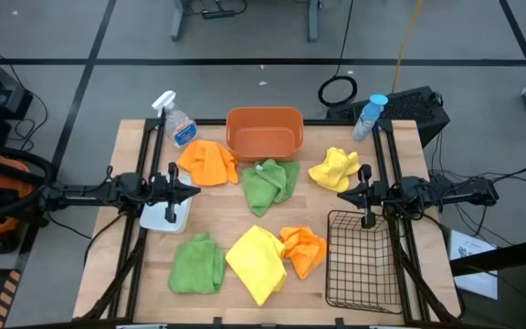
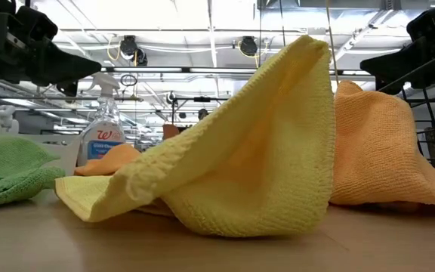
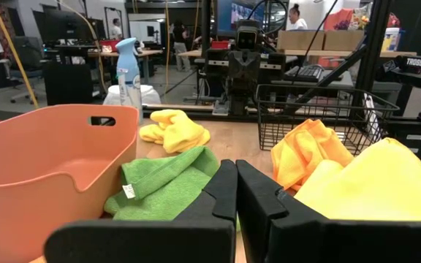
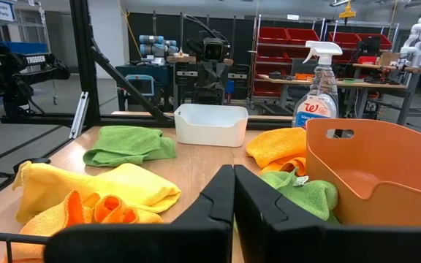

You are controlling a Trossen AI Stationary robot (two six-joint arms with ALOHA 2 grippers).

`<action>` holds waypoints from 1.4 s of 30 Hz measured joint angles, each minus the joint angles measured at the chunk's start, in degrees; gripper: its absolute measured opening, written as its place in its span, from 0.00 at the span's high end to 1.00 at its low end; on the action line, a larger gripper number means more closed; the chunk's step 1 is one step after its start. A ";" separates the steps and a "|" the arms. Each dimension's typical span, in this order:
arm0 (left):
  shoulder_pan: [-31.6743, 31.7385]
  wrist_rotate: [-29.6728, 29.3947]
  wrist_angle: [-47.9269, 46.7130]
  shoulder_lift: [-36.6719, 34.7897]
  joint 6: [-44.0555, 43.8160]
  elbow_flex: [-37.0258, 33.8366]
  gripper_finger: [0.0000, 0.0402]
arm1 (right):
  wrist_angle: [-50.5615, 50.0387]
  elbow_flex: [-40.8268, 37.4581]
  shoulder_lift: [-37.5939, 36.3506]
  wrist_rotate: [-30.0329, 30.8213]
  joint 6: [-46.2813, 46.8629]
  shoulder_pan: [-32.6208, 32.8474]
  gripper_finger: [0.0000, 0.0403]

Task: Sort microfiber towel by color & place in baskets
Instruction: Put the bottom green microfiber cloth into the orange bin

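Six microfiber towels lie spread over the table: orange [image 1: 208, 163], green [image 1: 269, 181] and yellow [image 1: 334, 169] toward the far side, green [image 1: 197, 263], yellow [image 1: 257, 262] and orange [image 1: 304, 249] toward the near side. The orange tub [image 1: 263, 131] stands at the far middle. The black wire basket [image 1: 363, 260] sits near right, and the white bin [image 1: 165, 216] at the left. My left gripper [image 1: 195, 191] hovers shut above the white bin, pointing right. My right gripper [image 1: 341, 196] hovers shut over the wire basket's far edge, pointing left. Neither touches anything.
A clear spray bottle [image 1: 176, 119] stands at the far left next to the orange towel, and a blue-capped bottle [image 1: 370, 116] at the far right. Bare wood shows between the two rows of towels. Black frame rails run along both table sides.
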 joint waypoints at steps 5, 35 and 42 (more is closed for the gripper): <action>0.00 -0.03 -0.03 0.00 -0.28 0.00 0.99 | 0.00 0.00 0.00 0.00 0.00 0.00 1.00; 0.00 -2.78 -10.39 4.65 0.11 17.34 0.99 | 0.33 0.00 0.00 0.29 -1.03 -0.02 1.00; 0.00 -3.02 -16.66 12.41 0.16 27.42 0.99 | 0.37 0.00 -0.01 0.26 3.76 -0.01 1.00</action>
